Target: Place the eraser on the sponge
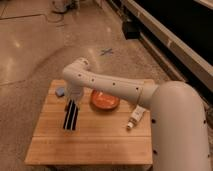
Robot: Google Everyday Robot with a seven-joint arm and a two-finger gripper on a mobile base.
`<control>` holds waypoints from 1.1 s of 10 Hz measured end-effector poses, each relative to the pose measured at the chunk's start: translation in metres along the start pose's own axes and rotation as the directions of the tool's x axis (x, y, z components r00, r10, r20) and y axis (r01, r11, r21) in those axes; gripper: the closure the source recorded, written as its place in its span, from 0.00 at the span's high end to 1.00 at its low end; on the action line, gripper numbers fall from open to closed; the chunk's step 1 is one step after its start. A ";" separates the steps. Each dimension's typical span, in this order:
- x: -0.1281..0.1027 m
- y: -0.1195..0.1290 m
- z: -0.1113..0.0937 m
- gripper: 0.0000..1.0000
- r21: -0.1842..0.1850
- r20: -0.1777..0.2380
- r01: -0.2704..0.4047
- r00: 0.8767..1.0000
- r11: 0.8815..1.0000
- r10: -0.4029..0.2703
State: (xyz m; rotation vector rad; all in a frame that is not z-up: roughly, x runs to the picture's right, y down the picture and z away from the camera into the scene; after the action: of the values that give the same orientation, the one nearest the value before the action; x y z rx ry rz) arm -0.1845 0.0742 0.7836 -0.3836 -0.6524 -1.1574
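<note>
Camera view gave you the wooden table [45, 142] from above, with the arm reaching in from the right across its far half. At the far-left corner lay the sponge [60, 92], a small light-blue pad, partly covered on its right side by the wrist. Just beside it, and a little nearer to you, the gripper [72, 103] pointed down over the left part of the table, closed on the upper end of the eraser [70, 118]. The black block hung from the claw with its long side running toward the near edge, its pale stripe showing; it was close to the sponge but not on it. You could not tell whether its lower end touched the wood. To the right sat the orange bowl [105, 100], close under the forearm. Further right the white marker [135, 117] lay on the table, tilted, near the robot's body. Beyond the table, a blue cross [106, 51] marked the floor.
</note>
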 end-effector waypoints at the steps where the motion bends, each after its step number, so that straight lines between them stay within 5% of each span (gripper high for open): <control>1: 0.001 0.001 -0.001 0.00 0.000 -0.001 -0.003 1.000 1.000 0.003; 6: 0.007 0.000 0.001 0.00 0.009 -0.003 -0.010 1.000 1.000 0.010; 11: 0.088 -0.025 0.008 0.00 0.071 -0.059 -0.020 0.998 0.997 0.024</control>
State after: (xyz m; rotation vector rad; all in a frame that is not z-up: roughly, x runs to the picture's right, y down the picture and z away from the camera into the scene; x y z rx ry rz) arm -0.1879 0.0064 0.8458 -0.2946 -0.6338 -1.1176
